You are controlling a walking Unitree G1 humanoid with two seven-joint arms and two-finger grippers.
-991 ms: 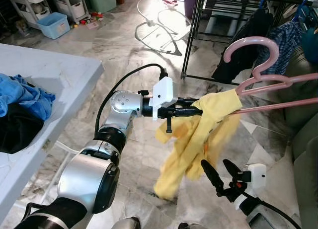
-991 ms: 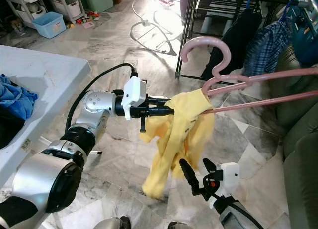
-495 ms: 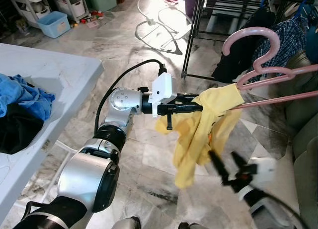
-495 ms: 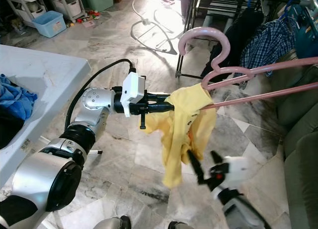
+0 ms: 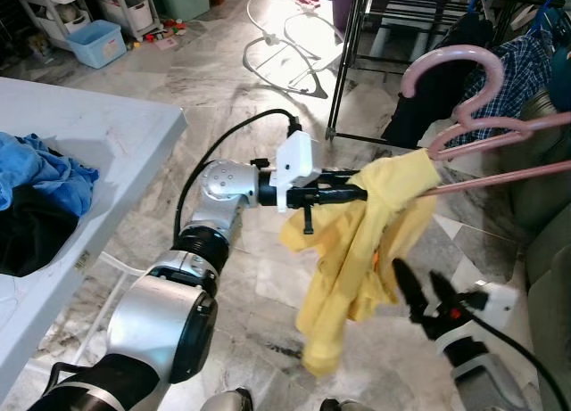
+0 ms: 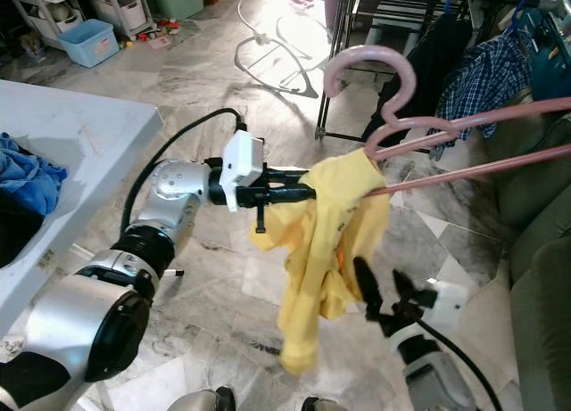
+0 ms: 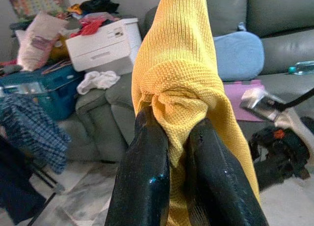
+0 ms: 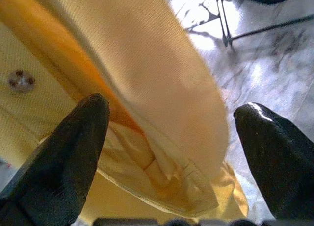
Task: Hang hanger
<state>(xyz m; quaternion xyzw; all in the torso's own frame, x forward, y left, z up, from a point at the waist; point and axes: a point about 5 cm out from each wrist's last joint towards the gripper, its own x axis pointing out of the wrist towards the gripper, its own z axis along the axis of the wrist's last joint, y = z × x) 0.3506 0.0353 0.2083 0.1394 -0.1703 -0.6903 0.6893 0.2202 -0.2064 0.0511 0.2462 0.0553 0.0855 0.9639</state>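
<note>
Two pincers engaged: left pincer stays clamped on the yellow garment draped over the pink hanger, while right pincer, fingers apart, has risen beside the cloth, hanging not yet done.

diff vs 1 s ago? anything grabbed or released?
The right gripper rose and closed in on the hanging yellow shirt, jaws open beside its lower folds; nothing grabbed yet. The shirt's tail swung. The left gripper stays shut on the shirt's top at the end of the pink hanger, in about the same place. Nothing released.
</note>
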